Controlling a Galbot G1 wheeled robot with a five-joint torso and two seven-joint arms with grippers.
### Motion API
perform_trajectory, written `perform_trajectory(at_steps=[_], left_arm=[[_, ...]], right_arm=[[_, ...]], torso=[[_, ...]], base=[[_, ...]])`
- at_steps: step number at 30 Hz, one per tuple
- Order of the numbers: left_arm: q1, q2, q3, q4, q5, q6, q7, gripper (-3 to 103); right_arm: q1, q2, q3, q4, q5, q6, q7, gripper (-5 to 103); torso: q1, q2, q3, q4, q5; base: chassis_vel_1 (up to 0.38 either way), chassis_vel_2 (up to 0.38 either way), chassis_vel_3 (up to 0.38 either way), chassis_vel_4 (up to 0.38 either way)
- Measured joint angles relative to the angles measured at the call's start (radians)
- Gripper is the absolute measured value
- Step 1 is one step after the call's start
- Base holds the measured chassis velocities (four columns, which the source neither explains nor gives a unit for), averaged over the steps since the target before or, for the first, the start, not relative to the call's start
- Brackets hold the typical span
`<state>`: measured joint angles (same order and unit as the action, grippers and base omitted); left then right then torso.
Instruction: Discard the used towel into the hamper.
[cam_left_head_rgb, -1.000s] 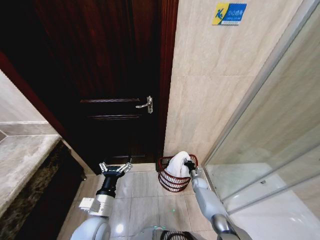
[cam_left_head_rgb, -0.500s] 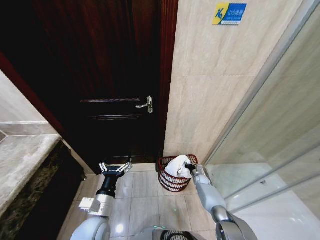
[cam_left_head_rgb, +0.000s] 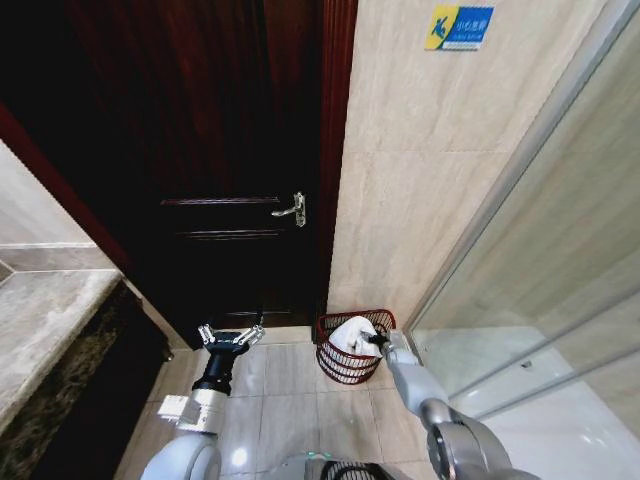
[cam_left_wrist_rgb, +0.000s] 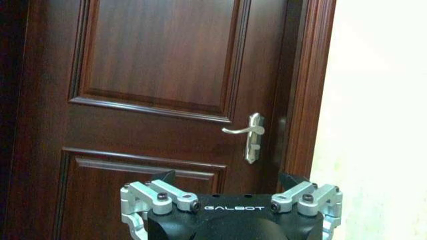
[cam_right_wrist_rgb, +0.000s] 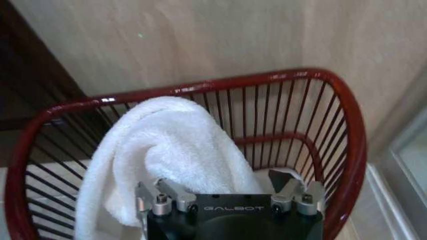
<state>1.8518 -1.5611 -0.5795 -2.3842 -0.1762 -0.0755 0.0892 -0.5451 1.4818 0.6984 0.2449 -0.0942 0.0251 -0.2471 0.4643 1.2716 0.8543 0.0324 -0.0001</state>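
Hamper (cam_left_head_rgb: 349, 351) on the tiled floor (cam_left_head_rgb: 290, 385), in the corner between the dark wooden door (cam_left_head_rgb: 230, 170) and the beige tiled wall (cam_left_head_rgb: 420, 170), just beside the glass shower screen (cam_left_head_rgb: 540, 260). White towel (cam_left_head_rgb: 352, 334) inside it, bulging above the rim.

Head view: right claw (cam_left_head_rgb: 381, 342) at the hamper's near-right rim, touching the towel. Left claw (cam_left_head_rgb: 230, 336) held out over the floor in front of the door, fingers spread apart, holding nothing. Stone bench (cam_left_head_rgb: 45, 320) at far left. Blue and yellow sign (cam_left_head_rgb: 458, 27) high on the wall; its writing too small to read.

Right wrist view: hamper (cam_right_wrist_rgb: 347, 145) shows thin reddish-brown ribs joined by glossy round hoops, see-through sides. Towel (cam_right_wrist_rgb: 167, 155) is fluffy terry, folded into a rounded hump. Right claw (cam_right_wrist_rgb: 230, 192) sits against the towel; fingers stand apart, whether they grip cloth cannot be told. "GALBOT" printed on its black body.

Left wrist view: left claw (cam_left_wrist_rgb: 230, 187) open, same "GALBOT" marking. Door (cam_left_wrist_rgb: 153, 90) has raised panels and a silver lever handle (cam_left_wrist_rgb: 248, 132).
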Motion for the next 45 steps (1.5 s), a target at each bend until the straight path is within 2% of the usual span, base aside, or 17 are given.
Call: perform_trajectory(at_steps=[1,2,4,6,11,14,16,19,24,26,28,31,34,35,37,42,45], left_arm=[[0.000,0.000,0.000,0.000,0.000,0.000,0.000,100],[0.000,0.000,0.000,0.000,0.000,0.000,0.000,100],[0.000,0.000,0.000,0.000,0.000,0.000,0.000,100],[0.000,0.000,0.000,0.000,0.000,0.000,0.000,100],[0.000,0.000,0.000,0.000,0.000,0.000,0.000,100],[0.000,0.000,0.000,0.000,0.000,0.000,0.000,100],[0.000,0.000,0.000,0.000,0.000,0.000,0.000,100],[0.000,0.000,0.000,0.000,0.000,0.000,0.000,100],[0.000,0.000,0.000,0.000,0.000,0.000,0.000,100],[0.000,0.000,0.000,0.000,0.000,0.000,0.000,100],[0.000,0.000,0.000,0.000,0.000,0.000,0.000,100],[0.000,0.000,0.000,0.000,0.000,0.000,0.000,100],[0.000,0.000,0.000,0.000,0.000,0.000,0.000,100],[0.000,0.000,0.000,0.000,0.000,0.000,0.000,100],[0.000,0.000,0.000,0.000,0.000,0.000,0.000,100],[0.000,0.000,0.000,0.000,0.000,0.000,0.000,100],[0.000,0.000,0.000,0.000,0.000,0.000,0.000,100]], right_arm=[[0.004,0.000,0.004,-0.005,-0.001,-0.013,0.016,90],[0.004,0.000,0.004,-0.005,-0.001,-0.013,0.016,90],[0.022,-0.001,0.031,-0.041,-0.042,-0.031,0.047,98],[0.030,-0.005,0.044,-0.054,-0.052,-0.039,0.052,100],[0.038,-0.005,0.029,-0.043,-0.038,-0.042,0.060,100],[0.056,-0.001,0.047,-0.056,-0.044,-0.043,0.096,100],[0.073,0.002,0.079,-0.062,-0.053,-0.045,0.165,100],[0.075,0.004,0.096,-0.049,-0.050,-0.044,0.211,100],[0.033,0.013,0.031,0.050,0.058,-0.031,0.237,100],[0.030,0.014,0.028,0.057,0.063,-0.029,0.237,100],[-0.010,0.021,0.000,0.118,0.085,-0.016,0.216,100],[-0.051,0.021,-0.044,0.192,0.127,-0.039,0.195,100],[-0.165,0.002,-0.132,0.397,0.207,-0.127,0.140,100],[-0.165,0.002,-0.132,0.397,0.207,-0.127,0.140,100],[-0.261,-0.005,-0.164,0.539,0.230,-0.157,0.139,100],[-0.364,-0.016,-0.184,0.689,0.269,-0.193,0.153,100],[-0.463,-0.026,-0.184,0.852,0.307,-0.210,0.160,100]], torso=[[0.000,0.000,0.000,0.0000,0.0002],[0.000,0.000,0.000,0.0000,0.0002],[0.000,0.000,0.000,0.0001,0.0001],[0.000,0.000,0.000,0.0000,0.0001],[0.000,0.000,0.000,-0.0003,0.0002],[0.000,0.000,0.000,0.0001,0.0003],[0.000,0.000,0.000,0.0001,0.0000],[0.000,0.000,0.000,0.0000,0.0002],[0.000,0.000,0.000,-0.0002,0.0002],[0.000,0.000,0.000,-0.0001,0.0002],[0.000,0.000,0.000,-0.0001,-0.0002],[0.000,0.000,0.000,0.0000,0.0003],[0.000,0.000,0.000,-0.0001,-0.0003],[0.000,0.000,0.000,-0.0001,-0.0003],[0.000,0.000,0.000,-0.0001,0.0000],[0.000,0.000,0.000,0.0001,0.0000],[0.000,0.000,0.000,-0.0001,0.0005]], base=[[0.000,0.000,0.000,0.000],[0.000,0.000,0.000,0.000],[0.000,0.000,0.000,0.000],[0.000,0.000,0.000,0.000],[0.000,0.000,0.000,0.000],[0.000,0.000,0.000,0.000],[0.000,0.000,0.000,0.000],[0.000,0.000,0.000,0.000],[0.000,0.000,0.000,0.000],[0.000,0.000,0.000,0.000],[0.000,0.000,0.000,0.000],[0.000,0.000,0.000,0.000],[0.000,0.000,0.000,0.000],[0.000,0.000,0.000,0.000],[0.000,0.000,0.000,0.000],[0.000,0.000,0.000,0.000],[0.000,0.000,0.000,0.000]])
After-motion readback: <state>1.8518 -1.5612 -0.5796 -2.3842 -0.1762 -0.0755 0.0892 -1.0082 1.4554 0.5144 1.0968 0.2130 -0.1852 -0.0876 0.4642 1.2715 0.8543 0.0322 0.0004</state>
